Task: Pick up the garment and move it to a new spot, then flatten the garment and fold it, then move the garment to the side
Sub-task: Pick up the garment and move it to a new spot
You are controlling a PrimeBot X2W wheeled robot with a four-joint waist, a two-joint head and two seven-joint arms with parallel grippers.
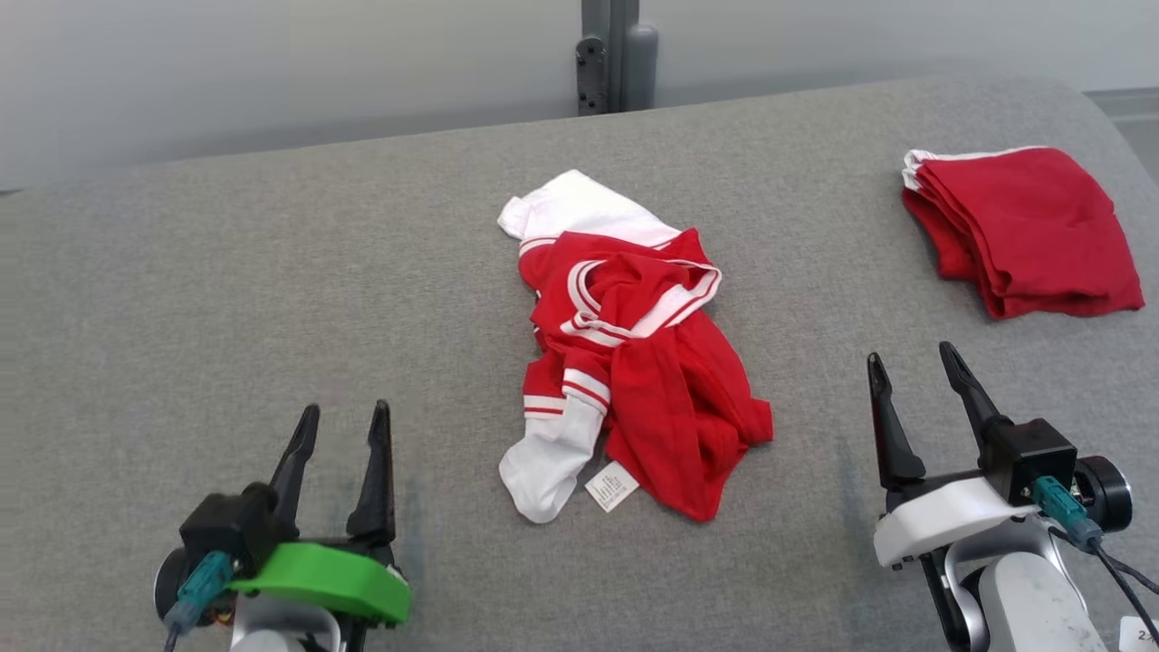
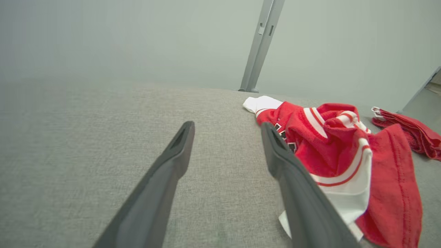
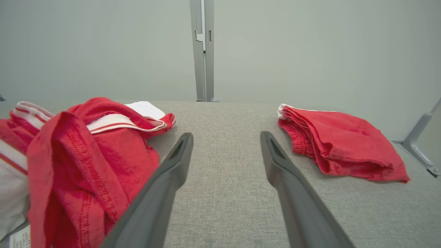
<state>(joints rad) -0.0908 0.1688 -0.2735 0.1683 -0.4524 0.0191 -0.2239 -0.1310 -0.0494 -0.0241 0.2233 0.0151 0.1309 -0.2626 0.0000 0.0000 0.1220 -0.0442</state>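
Note:
A crumpled red and white garment [image 1: 634, 353] lies in a heap at the middle of the grey padded table [image 1: 226, 272], its white sleeve and a label toward me. My left gripper [image 1: 345, 420] hovers open at the lower left, clear of the cloth, nothing between its fingers. From the left wrist view the garment [image 2: 337, 151] sits to the right of the open left gripper [image 2: 227, 129]. My right gripper [image 1: 911, 359] stands open at the lower right, empty. In the right wrist view the garment [image 3: 86, 155] lies left of the right gripper [image 3: 226, 137].
A folded red cloth [image 1: 1023, 226] rests at the table's far right, also seen as a red cloth [image 3: 341, 141] right of the right fingers. A grey post [image 1: 616, 54] rises behind the table's far edge against a pale wall.

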